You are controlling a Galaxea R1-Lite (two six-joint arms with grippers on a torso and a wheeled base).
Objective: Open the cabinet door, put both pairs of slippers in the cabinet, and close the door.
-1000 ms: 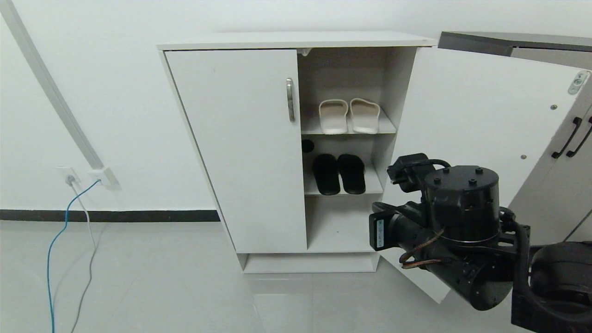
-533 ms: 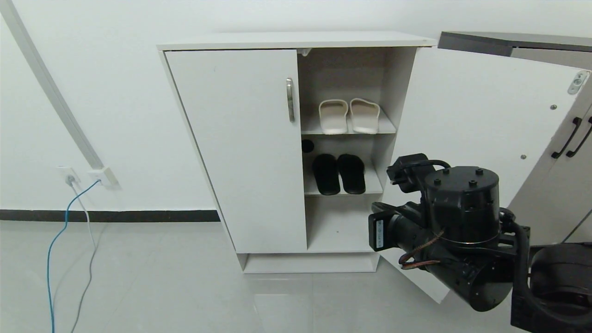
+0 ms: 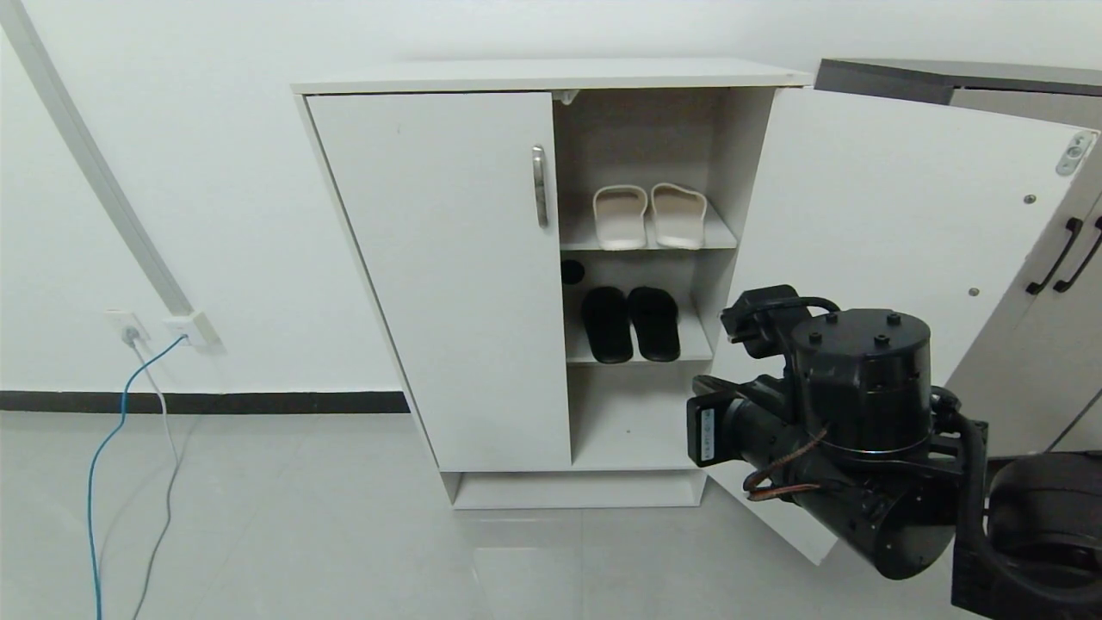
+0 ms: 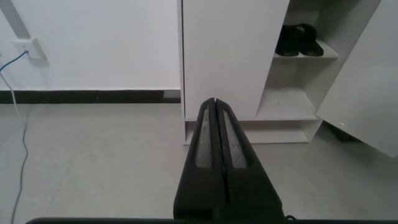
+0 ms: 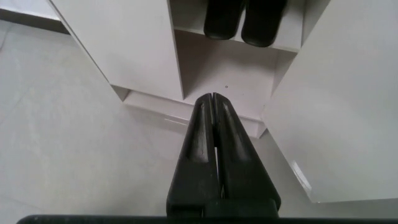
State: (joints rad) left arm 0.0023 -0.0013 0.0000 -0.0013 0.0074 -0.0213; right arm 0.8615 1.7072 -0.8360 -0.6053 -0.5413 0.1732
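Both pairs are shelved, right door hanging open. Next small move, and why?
Probably bring the shut right gripper around the free edge of the open door to start swinging it closed. The white slippers and black slippers already sit on shelves inside the cabinet, so only closing is left, and that gripper is beside the door.

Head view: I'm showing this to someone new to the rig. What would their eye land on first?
The white cabinet, with its right door standing wide open. Inside, white slippers sit on the upper shelf and black slippers on the shelf below. The dark right arm looms at the lower right, in front of the open door.
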